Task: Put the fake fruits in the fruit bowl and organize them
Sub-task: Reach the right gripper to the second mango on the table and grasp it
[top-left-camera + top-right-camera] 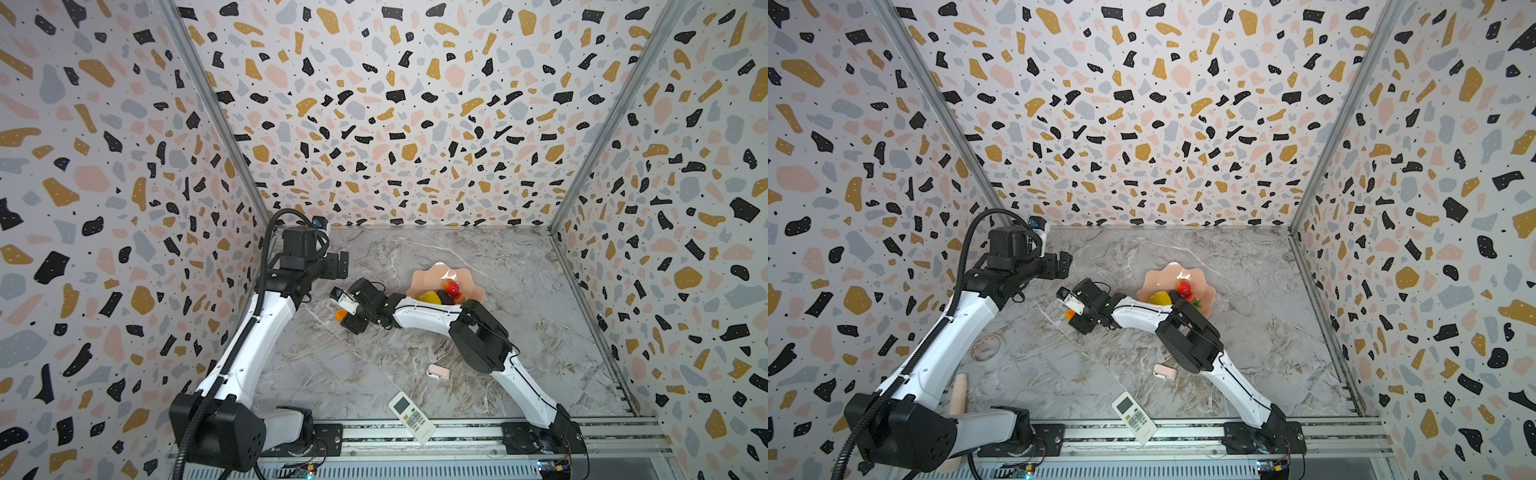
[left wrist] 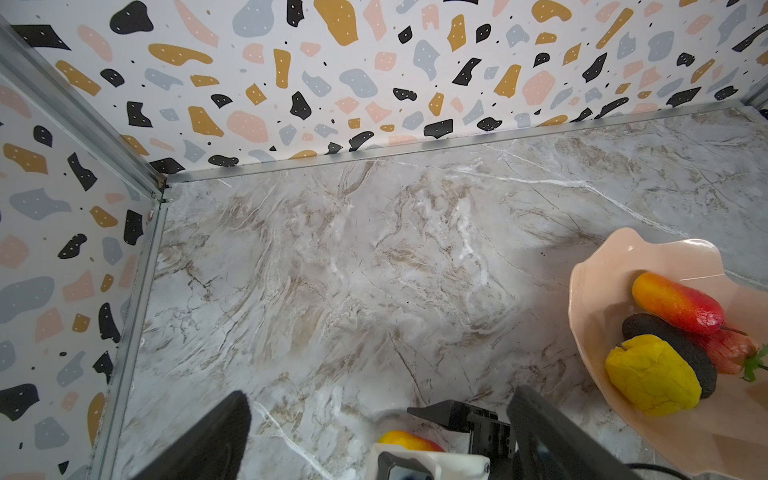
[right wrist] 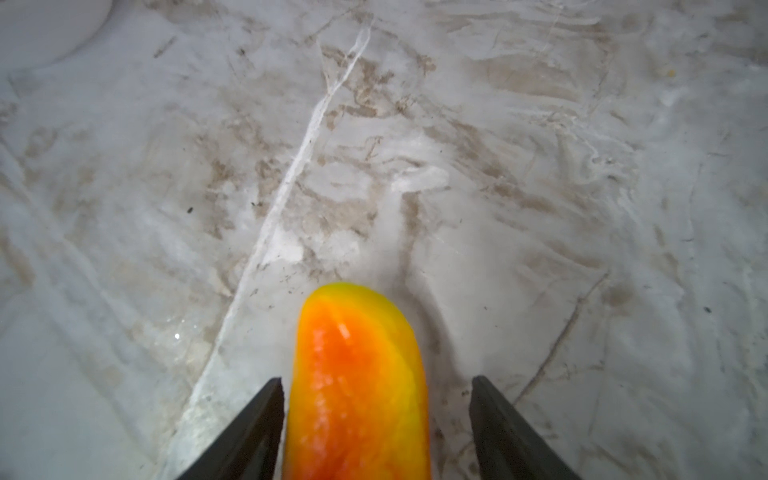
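Observation:
A red-yellow mango (image 3: 357, 386) lies on the marble table, left of the fruit bowl (image 1: 428, 276). My right gripper (image 3: 377, 379) straddles it, open: one finger is against its side, the other stands a gap away. In a top view the mango (image 1: 340, 314) shows just under the right gripper (image 1: 344, 318). The pink scalloped bowl (image 2: 582, 291) holds a second mango (image 2: 677, 303), a dark avocado (image 2: 669, 353), a bumpy yellow fruit (image 2: 652, 374) and a strawberry (image 2: 727, 351). My left gripper (image 2: 380, 392) hangs open and empty above the table, behind the right one (image 1: 338, 264).
A white remote (image 1: 411, 415) lies at the front edge by the rail. A small pink gadget (image 1: 438, 372) sits beside the right arm. A tape roll (image 1: 986, 347) and a wooden cylinder (image 1: 959, 395) lie under the left arm. Patterned walls close off three sides.

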Motion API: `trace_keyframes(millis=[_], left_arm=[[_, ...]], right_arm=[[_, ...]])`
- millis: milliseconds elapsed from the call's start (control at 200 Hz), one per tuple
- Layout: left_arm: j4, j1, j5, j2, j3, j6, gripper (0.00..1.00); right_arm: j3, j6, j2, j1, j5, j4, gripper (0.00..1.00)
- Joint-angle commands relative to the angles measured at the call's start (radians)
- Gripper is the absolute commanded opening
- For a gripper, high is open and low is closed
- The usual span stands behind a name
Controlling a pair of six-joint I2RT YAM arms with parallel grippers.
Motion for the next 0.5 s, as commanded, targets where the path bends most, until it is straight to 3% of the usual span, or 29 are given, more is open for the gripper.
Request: trace_keyframes(millis=[0, 175, 245, 335, 491], left_arm=[[0.002, -0.006, 0.008, 0.004, 0.032, 0.011, 0.99], [0.002, -0.006, 0.005, 0.004, 0.028, 0.012, 1.0], [0.003, -0.006, 0.005, 0.005, 0.028, 0.011, 1.0], [0.003, -0.006, 0.007, 0.006, 0.028, 0.011, 1.0], [0.002, -0.006, 0.008, 0.005, 0.03, 0.011, 1.0]], right_arm=[[0.032, 0.006, -0.013, -0.006, 0.0, -0.018, 0.6], [0.032, 0.007, -0.023, -0.008, -0.009, -0.027, 0.43], [0.028, 0.008, -0.039, -0.011, -0.008, -0.036, 0.27], [0.03, 0.006, -0.072, -0.015, 0.007, -0.057, 0.15], [0.006, 0.012, -0.192, -0.047, 0.01, -0.088, 0.08]])
